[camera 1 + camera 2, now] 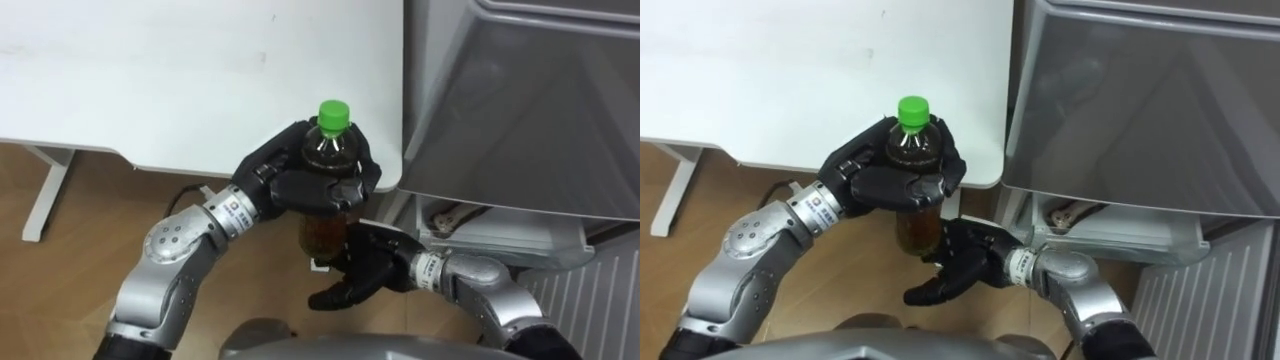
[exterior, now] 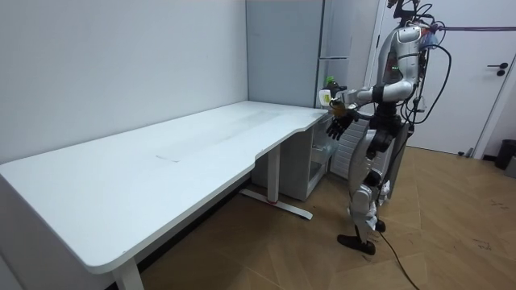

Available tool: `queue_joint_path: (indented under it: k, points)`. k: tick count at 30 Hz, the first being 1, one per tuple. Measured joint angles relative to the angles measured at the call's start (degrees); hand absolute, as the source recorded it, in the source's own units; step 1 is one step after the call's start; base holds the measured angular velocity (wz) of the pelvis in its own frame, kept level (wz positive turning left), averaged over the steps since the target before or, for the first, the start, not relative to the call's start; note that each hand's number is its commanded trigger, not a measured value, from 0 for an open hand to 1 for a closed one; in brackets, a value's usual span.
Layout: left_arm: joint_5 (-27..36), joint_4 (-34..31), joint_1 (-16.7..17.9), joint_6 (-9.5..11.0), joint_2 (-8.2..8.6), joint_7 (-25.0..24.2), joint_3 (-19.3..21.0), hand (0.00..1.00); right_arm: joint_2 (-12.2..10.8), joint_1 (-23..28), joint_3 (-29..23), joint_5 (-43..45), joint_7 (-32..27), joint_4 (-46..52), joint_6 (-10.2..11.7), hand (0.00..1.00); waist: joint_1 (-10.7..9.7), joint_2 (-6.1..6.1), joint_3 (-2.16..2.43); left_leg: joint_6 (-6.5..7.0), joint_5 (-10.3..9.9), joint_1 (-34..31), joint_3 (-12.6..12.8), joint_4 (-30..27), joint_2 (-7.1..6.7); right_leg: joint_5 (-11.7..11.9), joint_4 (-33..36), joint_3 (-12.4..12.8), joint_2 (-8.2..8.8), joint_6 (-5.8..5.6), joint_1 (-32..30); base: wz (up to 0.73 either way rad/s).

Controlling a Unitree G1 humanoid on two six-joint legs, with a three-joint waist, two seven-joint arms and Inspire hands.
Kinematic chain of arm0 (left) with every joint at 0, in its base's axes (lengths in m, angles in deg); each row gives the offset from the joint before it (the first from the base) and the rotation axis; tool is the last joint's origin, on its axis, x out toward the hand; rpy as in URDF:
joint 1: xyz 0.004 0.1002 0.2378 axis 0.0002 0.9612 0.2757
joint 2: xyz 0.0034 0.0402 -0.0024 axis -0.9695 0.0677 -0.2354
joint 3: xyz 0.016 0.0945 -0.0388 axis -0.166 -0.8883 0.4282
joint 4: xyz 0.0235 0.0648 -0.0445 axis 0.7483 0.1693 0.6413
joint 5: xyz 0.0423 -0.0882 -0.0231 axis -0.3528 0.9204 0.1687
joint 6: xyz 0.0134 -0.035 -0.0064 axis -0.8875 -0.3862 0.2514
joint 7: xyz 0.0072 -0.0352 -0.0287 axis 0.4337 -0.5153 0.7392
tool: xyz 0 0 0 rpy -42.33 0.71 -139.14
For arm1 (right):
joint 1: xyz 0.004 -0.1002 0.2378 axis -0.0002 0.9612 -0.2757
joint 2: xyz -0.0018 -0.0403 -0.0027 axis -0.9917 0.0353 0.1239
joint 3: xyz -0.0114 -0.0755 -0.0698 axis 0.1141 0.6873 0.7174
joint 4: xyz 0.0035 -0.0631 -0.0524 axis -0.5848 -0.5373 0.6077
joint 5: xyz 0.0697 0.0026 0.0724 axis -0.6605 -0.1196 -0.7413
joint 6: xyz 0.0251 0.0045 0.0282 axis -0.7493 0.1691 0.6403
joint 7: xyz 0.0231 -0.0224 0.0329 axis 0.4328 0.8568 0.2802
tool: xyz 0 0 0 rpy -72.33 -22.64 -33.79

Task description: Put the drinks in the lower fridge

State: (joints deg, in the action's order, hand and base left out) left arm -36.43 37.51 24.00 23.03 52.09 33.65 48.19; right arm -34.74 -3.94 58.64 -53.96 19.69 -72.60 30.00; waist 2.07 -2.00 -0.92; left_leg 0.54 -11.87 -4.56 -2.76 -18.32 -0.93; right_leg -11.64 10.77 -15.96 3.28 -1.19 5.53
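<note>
A bottle of brown drink with a green cap (image 1: 330,150) (image 1: 911,150) stands upright in the air, off the corner of the white table. My left hand (image 1: 300,178) (image 1: 885,178) is shut on it, fingers wrapped around its upper body. My right hand (image 1: 358,270) (image 1: 952,268) hangs just below the bottle, fingers relaxed and holding nothing. In the room view I stand at the table's far corner beside the grey fridge (image 2: 282,56), with the bottle (image 2: 330,94) held out in front.
The white table (image 1: 180,70) (image 1: 790,70) fills the upper left. The grey fridge (image 1: 520,100) (image 1: 1140,100) stands at the right, with a pale drawer or shelf (image 1: 510,230) open below it. Wooden floor lies beneath.
</note>
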Motion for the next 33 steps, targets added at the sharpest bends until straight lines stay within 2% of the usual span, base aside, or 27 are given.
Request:
queue_joint_path:
  k: [7,15,22,28,29,30,31,32,33]
  points:
    - [-0.8,0.6,0.0,0.0,-0.13,0.3,-1.6,1.0,-0.4,0.0,1.1,-5.1,2.8,0.4,-0.5,0.0,-0.2,-0.34,0.1,0.15,-0.1,-0.2,0.1,-0.6,0.0,0.0,0.0,0.0,0.03,0.0,0.0,0.0]
    - [-1.0,0.8,0.0,0.0,-0.27,0.6,-4.3,1.0,0.3,0.0,1.4,-10.9,3.1,0.4,-1.0,0.0,-0.3,-0.27,0.07,0.13,-0.1,-0.3,0.2,-0.3,0.06,0.0,0.1,0.3,-0.03,0.01,-0.1,0.0]
    - [-1.1,2.0,0.0,0.0,-0.42,0.6,-5.7,1.0,0.9,0.0,2.2,-12.7,2.7,0.5,-1.8,0.0,-0.3,0.14,0.11,0.15,-0.1,-1.3,0.4,-0.6,0.16,0.0,1.0,0.4,0.05,0.01,-1.7,-0.02]
    - [-1.1,2.0,0.0,0.0,-0.49,0.6,-6.5,1.0,0.9,0.0,2.2,-15.3,2.2,0.5,-1.9,0.0,-0.2,0.74,0.32,0.15,-0.1,-1.2,0.4,-0.5,0.18,0.0,1.1,0.4,0.06,0.02,-1.8,0.0]
    - [-1.1,2.0,0.0,0.0,-0.49,0.6,-6.5,1.0,0.9,0.0,2.2,-15.4,2.1,0.5,-1.9,0.06,-0.3,0.96,0.43,0.15,-0.1,-1.1,0.5,-0.4,0.18,0.0,1.1,0.4,0.07,0.02,-1.8,0.0]
    - [-1.1,2.0,0.0,0.0,-0.49,0.6,-6.5,1.0,0.9,0.0,2.2,-15.5,2.1,0.6,-1.9,0.31,-0.3,1.15,0.53,0.15,-0.1,-1.0,0.6,-0.3,0.19,0.0,1.1,0.4,0.08,0.02,-1.7,-0.03]
    - [-1.1,2.0,0.0,0.0,-0.49,0.6,-6.5,1.0,0.9,0.0,2.2,-15.5,2.1,0.6,-1.9,0.79,-0.3,1.21,0.56,0.14,-0.1,-0.9,0.6,-0.3,0.2,0.0,1.1,0.4,0.1,0.02,-1.7,0.0]
    - [-1.1,2.0,0.0,0.0,-0.49,0.6,-6.5,1.0,0.9,0.0,2.2,-15.6,2.0,0.6,-1.9,1.0,-0.2,1.32,0.64,0.14,-0.1,-0.8,0.7,-0.1,0.2,0.0,1.1,0.4,0.12,0.02,-1.7,0.0]
    - [-1.1,2.0,0.0,0.0,-0.49,0.6,-6.5,1.0,0.9,0.0,2.2,-15.8,1.9,0.7,-1.9,1.0,-0.2,1.38,0.67,0.13,-0.1,-0.8,0.7,-0.1,0.22,0.0,1.1,0.4,0.12,0.02,-1.7,0.0]
